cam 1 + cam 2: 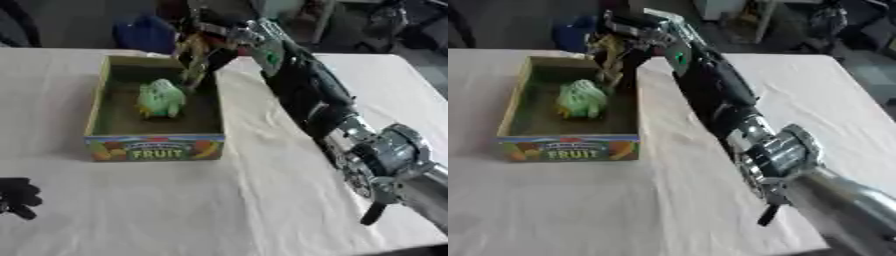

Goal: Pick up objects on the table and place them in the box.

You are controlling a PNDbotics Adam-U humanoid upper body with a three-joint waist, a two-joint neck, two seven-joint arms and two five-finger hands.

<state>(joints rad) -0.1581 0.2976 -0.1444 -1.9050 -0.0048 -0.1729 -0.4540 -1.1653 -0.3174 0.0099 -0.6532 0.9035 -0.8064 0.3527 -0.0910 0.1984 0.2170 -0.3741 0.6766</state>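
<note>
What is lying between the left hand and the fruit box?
Only bare white tablecloth lies between the left hand and the fruit box; the left eye view shows this.

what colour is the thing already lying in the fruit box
Pale green, with some white. The green object in the box shows best in the left eye view.

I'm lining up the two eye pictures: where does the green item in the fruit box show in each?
Left eye view: the green item lies inside the box, upper left of centre.
Right eye view: same green item, further left, in the picture's upper left.
Shared landmark: the FRUIT label on the box's front wall; the right hand hangs over the far right corner.
</note>
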